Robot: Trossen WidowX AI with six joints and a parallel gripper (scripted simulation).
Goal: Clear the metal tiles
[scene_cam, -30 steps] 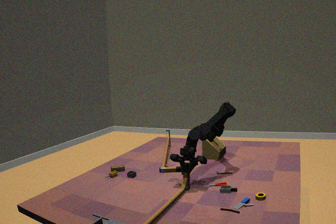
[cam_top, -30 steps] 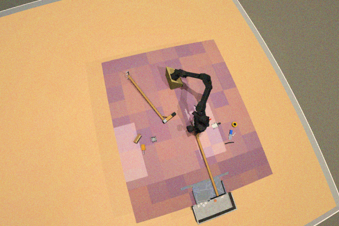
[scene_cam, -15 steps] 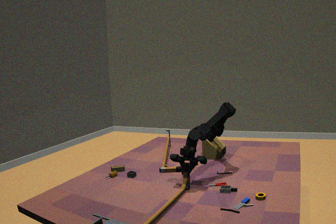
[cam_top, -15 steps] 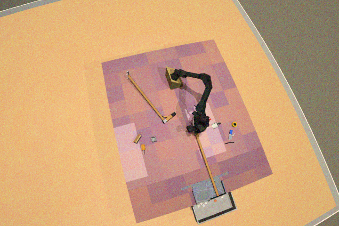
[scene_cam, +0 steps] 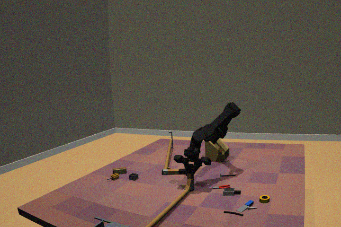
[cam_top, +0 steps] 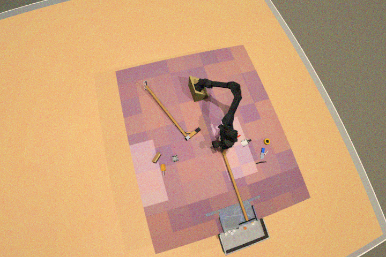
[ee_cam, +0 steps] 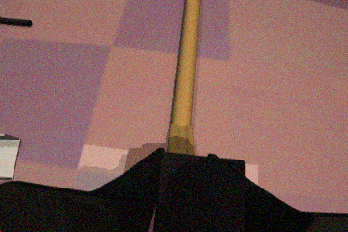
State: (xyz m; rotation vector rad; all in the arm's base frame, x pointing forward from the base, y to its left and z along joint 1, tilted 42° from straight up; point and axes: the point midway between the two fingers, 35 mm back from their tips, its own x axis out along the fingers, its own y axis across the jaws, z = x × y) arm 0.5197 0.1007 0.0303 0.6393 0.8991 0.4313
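Observation:
The long scraper (cam_top: 235, 184) (scene_cam: 168, 209) (ee_cam: 186, 77) has a wooden handle and a thin dark blade. My gripper (cam_top: 224, 150) (scene_cam: 190, 174) (ee_cam: 185, 157) is shut on the near end of its handle. The blade sits at the far edge of the blue-grey steel bench plate (cam_top: 231, 216), towards its right side. The pale catch box (cam_top: 245, 241) adjoins that edge. An orange tile (cam_top: 244, 227) and a cream tile (cam_top: 253, 223) lie just beyond the blade, at the box's near side. Several white tiles and a dark one lie further left along it. I make out no tile on the plate's visible surface.
A second long wooden tool (cam_top: 166, 112) (scene_cam: 168, 153) lies left of the arm. A wood block (cam_top: 156, 157), an orange screwdriver (cam_top: 163, 167) and a small grey part (cam_top: 175, 158) lie left. A white clamp (cam_top: 244, 142), yellow tape roll (cam_top: 267, 141) and blue-handled tool (cam_top: 262, 150) lie right.

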